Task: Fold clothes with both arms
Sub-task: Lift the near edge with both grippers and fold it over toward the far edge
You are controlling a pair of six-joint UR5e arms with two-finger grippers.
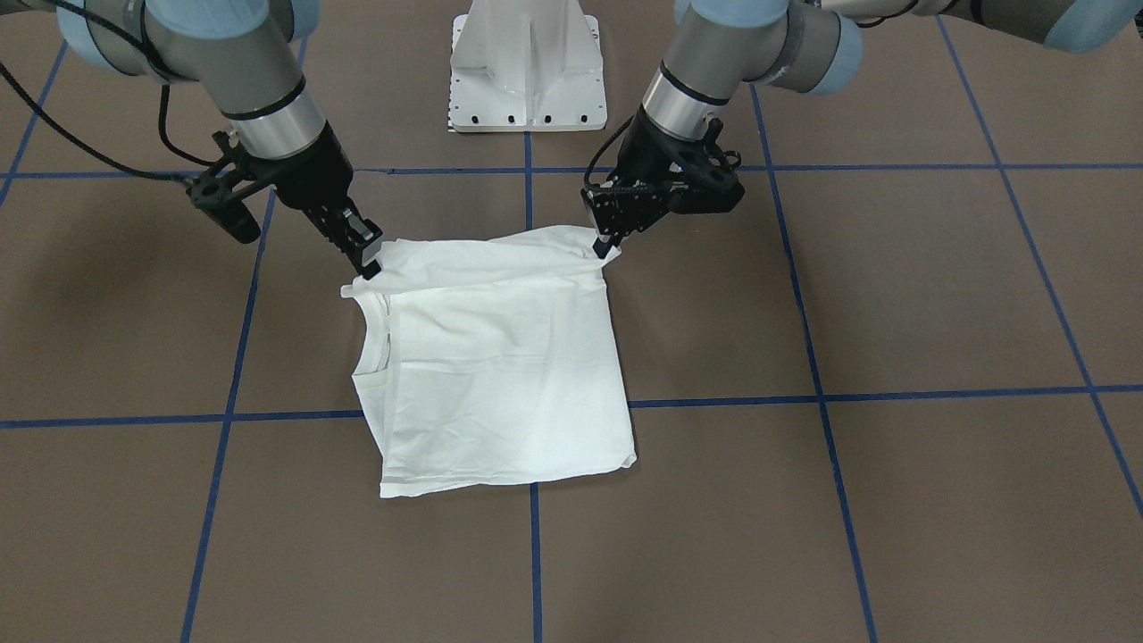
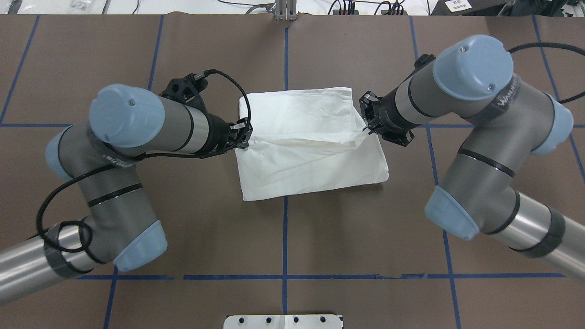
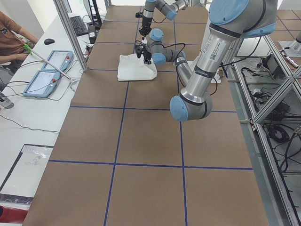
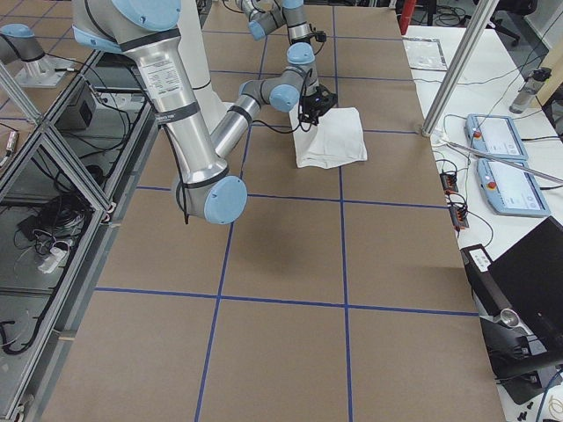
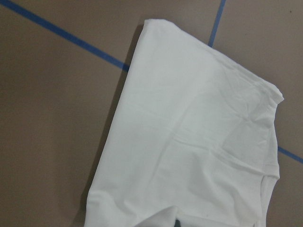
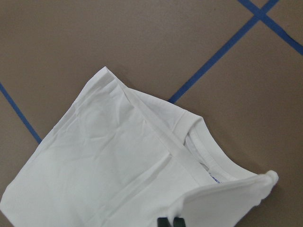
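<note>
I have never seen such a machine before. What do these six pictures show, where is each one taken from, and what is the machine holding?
This is a robot with two jointed arms, the left arm and the right arm, working at a brown table. One camera faces the robot, one looks over its shoulders, two look from the table's ends, and one sits on each wrist. A folded white shirt lies on the table. Each arm ends in a black two-finger gripper. The left gripper and the right gripper each pinch one corner of the same edge of the shirt, raised a little off the table.
</note>
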